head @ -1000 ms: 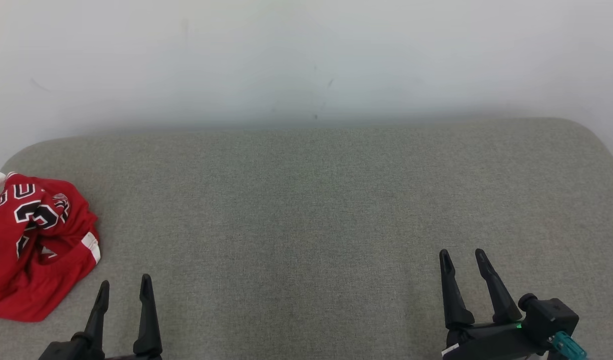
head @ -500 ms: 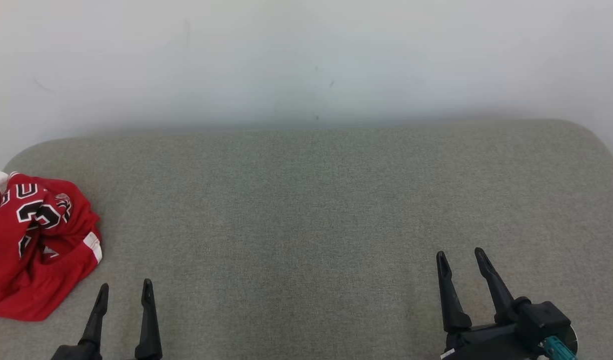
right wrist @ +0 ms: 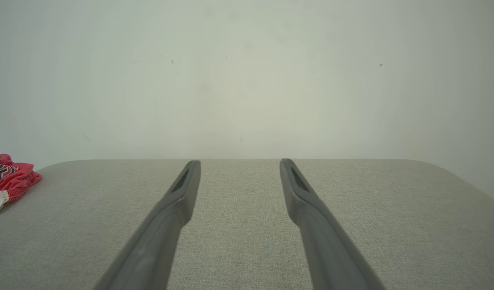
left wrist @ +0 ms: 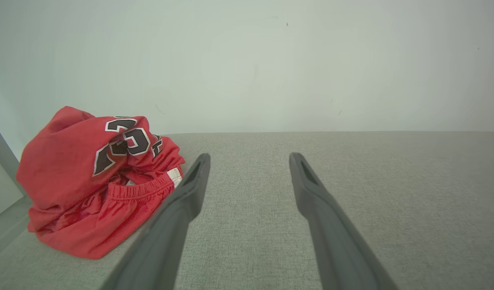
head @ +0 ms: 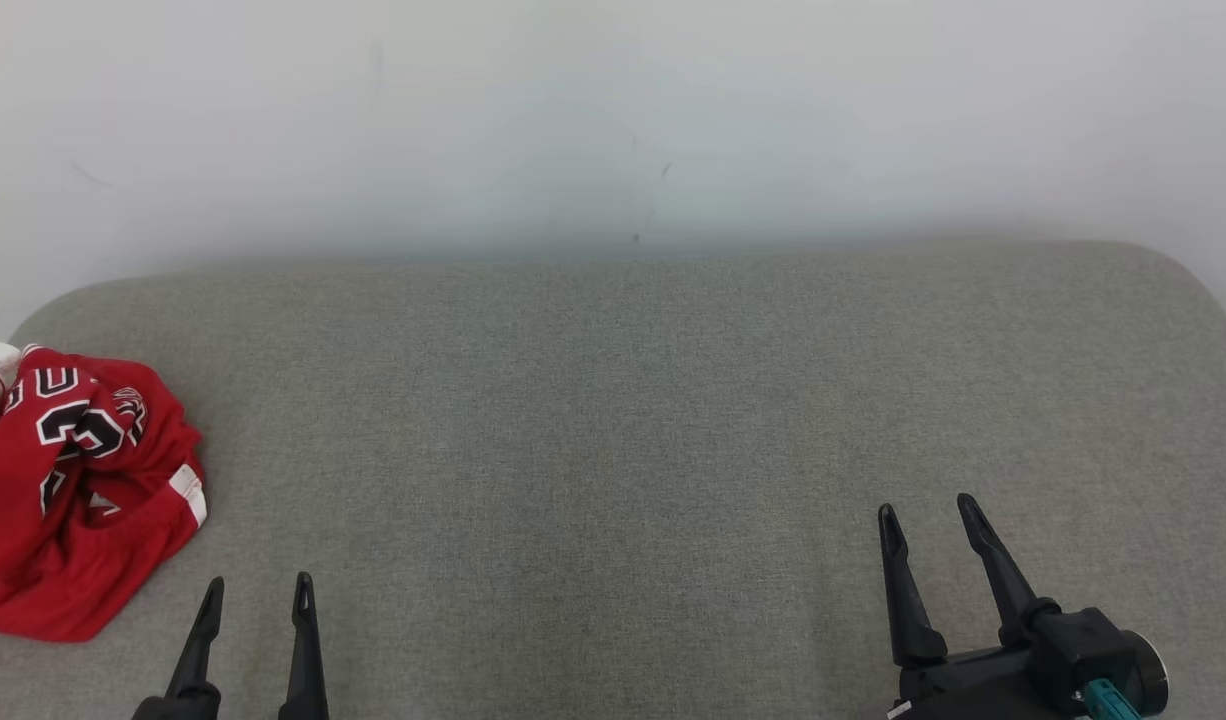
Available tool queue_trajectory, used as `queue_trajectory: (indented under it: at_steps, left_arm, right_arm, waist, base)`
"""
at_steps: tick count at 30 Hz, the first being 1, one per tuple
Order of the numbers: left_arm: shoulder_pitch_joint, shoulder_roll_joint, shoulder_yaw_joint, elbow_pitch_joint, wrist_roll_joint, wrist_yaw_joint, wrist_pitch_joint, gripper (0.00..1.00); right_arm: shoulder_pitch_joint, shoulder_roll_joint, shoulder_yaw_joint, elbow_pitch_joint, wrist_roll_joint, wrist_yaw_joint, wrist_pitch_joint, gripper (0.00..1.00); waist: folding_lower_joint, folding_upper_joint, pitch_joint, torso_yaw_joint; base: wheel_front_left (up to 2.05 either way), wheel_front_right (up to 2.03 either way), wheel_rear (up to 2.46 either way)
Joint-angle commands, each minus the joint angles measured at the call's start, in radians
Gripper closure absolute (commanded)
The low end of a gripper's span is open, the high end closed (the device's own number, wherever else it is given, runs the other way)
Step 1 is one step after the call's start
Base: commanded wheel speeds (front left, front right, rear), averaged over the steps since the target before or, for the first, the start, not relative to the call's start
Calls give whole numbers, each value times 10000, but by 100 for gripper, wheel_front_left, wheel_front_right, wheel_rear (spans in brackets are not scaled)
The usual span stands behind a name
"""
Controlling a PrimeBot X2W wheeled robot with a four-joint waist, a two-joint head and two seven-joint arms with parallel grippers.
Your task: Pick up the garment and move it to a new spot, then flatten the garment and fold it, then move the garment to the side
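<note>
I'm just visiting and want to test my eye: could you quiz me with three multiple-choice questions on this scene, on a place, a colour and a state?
1. Where on the grey cushion does the garment lie? A) left end B) centre C) right end
2. What is the garment's main colour? A) blue B) red C) green
3. How are the left gripper and right gripper? A) both shut on cloth B) one open, one shut C) both open, empty
Answers: 1 A, it sits crumpled at the head view's left; 2 B, red with black-and-white numerals; 3 C, both stand spread over bare cushion.
</note>
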Motion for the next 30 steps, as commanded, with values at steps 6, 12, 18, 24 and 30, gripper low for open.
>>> queue_trajectory:
  at_steps: [6,12,18,24,30]
  left_arm:
    - [7,-14,33,124,139,-41,-77,0]
    - [20,-21,99,128,99,-52,-77,0]
    - [-3,-26,137,133,59,-64,-77,0]
    - [-20,-36,158,146,40,-81,-77,0]
    - [10,-46,176,158,37,-81,-77,0]
  right_arm:
    - [128,15,-157,182,360,-21,-76,0]
    - [93,15,-203,269,638,-21,-76,0]
    - [59,15,-284,372,1115,-21,-76,0]
    - [7,15,-305,470,1550,-21,-76,0]
    - [-18,15,-314,497,1658,-21,-76,0]
  waist:
    - [0,0,-33,37]
    - [0,0,-46,19]
    - [0,0,-57,20]
    - [0,0,-72,38]
    - [0,0,-80,56]
  base:
    - [0,0,0]
    - [0,0,0]
    - [0,0,0]
    - [0,0,0]
    - [0,0,0]
